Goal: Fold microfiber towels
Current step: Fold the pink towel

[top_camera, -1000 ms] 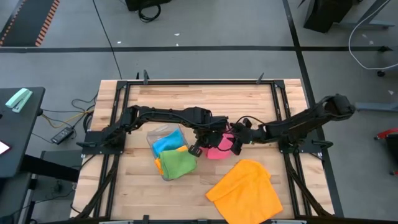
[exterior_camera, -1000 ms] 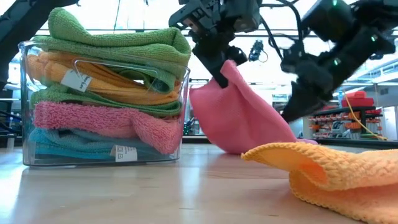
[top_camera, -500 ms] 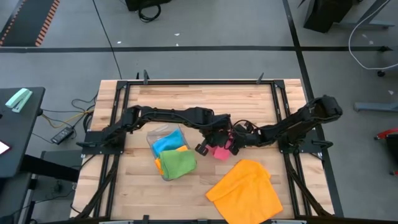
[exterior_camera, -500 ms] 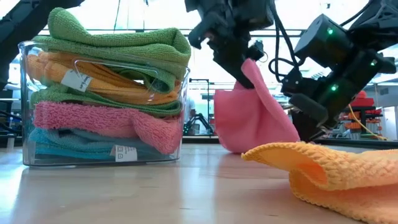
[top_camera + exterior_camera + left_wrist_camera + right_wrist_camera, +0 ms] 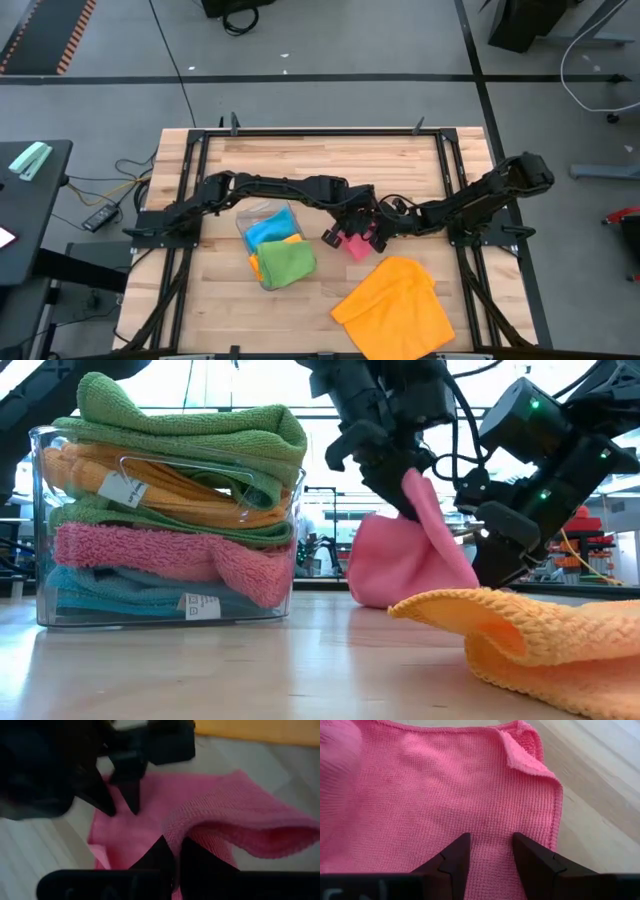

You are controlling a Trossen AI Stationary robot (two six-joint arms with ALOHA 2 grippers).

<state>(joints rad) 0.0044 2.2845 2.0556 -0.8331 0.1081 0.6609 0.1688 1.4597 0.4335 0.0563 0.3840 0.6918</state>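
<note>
pink towel (image 5: 410, 565): mid-desk, one edge raised, the rest draped down to the wood
left gripper (image 5: 412, 512): fingers pinching the raised edge from above
right gripper (image 5: 490, 851): fingers spread, low over the flat part, just beside the left

On the counter (image 5: 320, 160), a tray (image 5: 45, 615) stacked with folded towels (image 5: 190, 430) sits left; a spread towel (image 5: 395, 305) lies front right; between them, mid-counter, another towel (image 5: 357, 245) hangs from the left claw (image 5: 347, 236), the right claw (image 5: 377, 228) just beside it
</note>
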